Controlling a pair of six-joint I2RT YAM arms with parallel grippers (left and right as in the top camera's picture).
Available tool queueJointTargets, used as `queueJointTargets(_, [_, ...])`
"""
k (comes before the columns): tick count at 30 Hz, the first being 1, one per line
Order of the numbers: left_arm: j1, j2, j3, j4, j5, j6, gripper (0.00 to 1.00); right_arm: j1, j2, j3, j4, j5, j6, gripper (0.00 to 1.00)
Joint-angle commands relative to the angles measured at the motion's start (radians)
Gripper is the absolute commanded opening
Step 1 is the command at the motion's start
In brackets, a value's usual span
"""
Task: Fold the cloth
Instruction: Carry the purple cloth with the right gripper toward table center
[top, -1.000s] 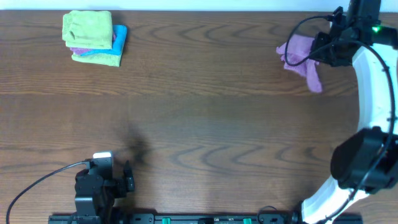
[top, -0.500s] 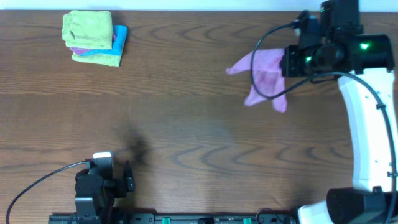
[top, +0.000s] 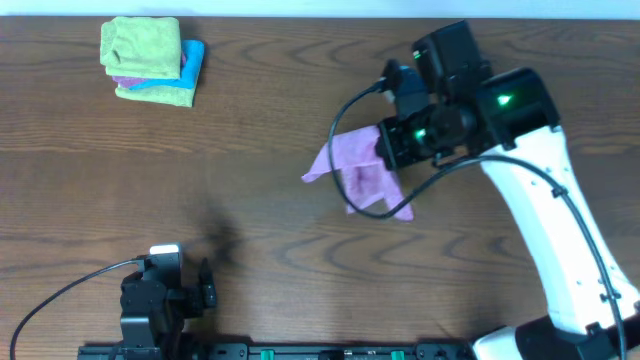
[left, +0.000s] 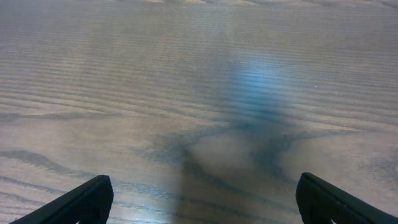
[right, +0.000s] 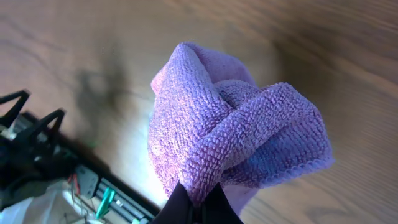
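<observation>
A crumpled purple cloth (top: 358, 172) hangs from my right gripper (top: 385, 150) above the middle of the wooden table. In the right wrist view the cloth (right: 230, 140) is bunched up, and the right gripper's (right: 198, 208) fingers are shut on its lower fold. My left gripper (top: 205, 285) rests at the near left edge of the table. In the left wrist view its fingers (left: 199, 199) are spread wide apart over bare wood and hold nothing.
A stack of folded cloths (top: 150, 60), green on top with purple and blue below, lies at the far left corner. The robot base rail (top: 300, 352) runs along the near edge. A black cable (top: 345, 160) loops beside the right wrist.
My right arm has carried the purple cloth from the far right corner leftward and nearer, to the middle of the table. The left arm has not moved.
</observation>
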Motion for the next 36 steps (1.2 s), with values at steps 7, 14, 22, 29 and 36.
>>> queueJointTargets(7, [0.005,-0.006,-0.034,-0.031,-0.004,-0.007,0.95,0.047,-0.025,0.010,0.056,0.181,0.063,0.02])
queueJointTargets(14, [0.005,-0.006,-0.034,-0.031,-0.004,-0.007,0.95,0.045,0.014,0.008,0.147,0.436,0.061,0.02])
queueJointTargets(22, [0.005,-0.006,-0.034,-0.031,-0.004,-0.007,0.95,-0.027,0.160,0.008,0.240,0.517,0.051,0.02])
queueJointTargets(29, [0.005,-0.006,-0.034,-0.031,-0.004,-0.007,0.95,-0.150,0.226,0.008,0.281,0.517,0.051,0.02])
queueJointTargets(36, [0.005,-0.006,-0.034,-0.031,-0.004,-0.007,0.95,-0.253,0.227,0.008,0.314,0.518,0.051,0.53])
